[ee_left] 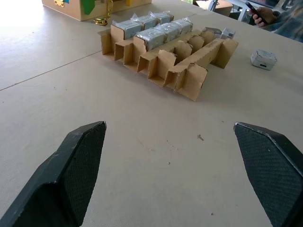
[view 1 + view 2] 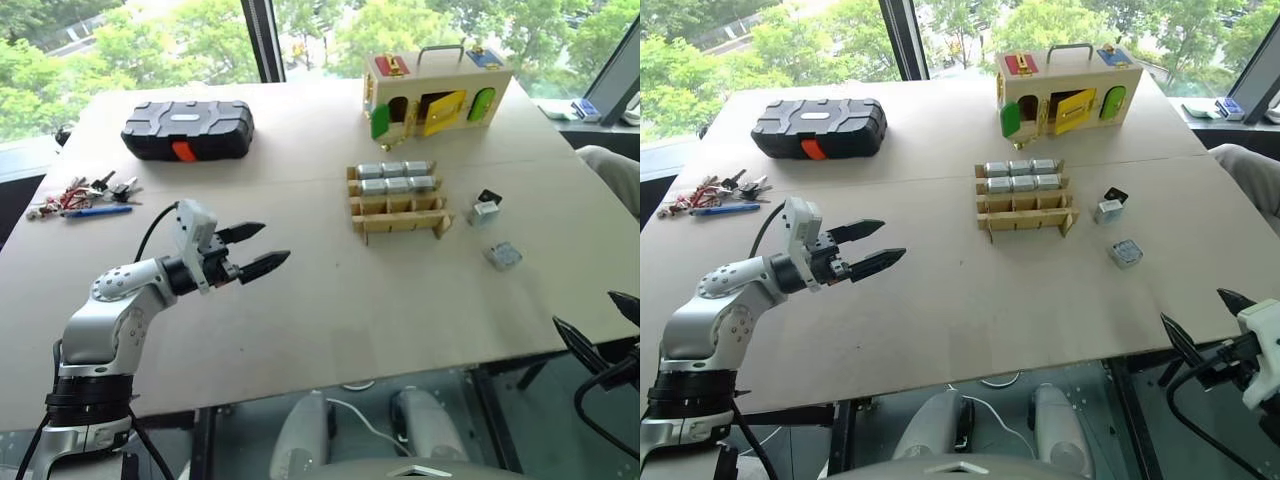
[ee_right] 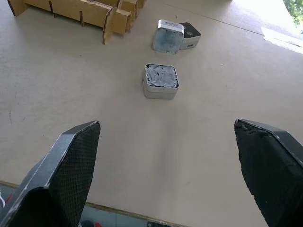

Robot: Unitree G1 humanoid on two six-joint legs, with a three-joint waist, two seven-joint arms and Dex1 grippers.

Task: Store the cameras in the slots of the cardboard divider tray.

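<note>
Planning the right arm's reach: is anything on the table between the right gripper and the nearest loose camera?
Nothing visible. The right gripper is open, and only bare table lies between it and the nearest camera.

No lettering, label, brand or number can be read on anything here.

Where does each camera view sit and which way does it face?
Head views: look forward and down at the table, tray, left pincer and right pincer.
Left wrist: looks along open black fingers to the tray.
Right wrist: looks along open fingers to loose cameras.
Both wrists share the tray.
</note>
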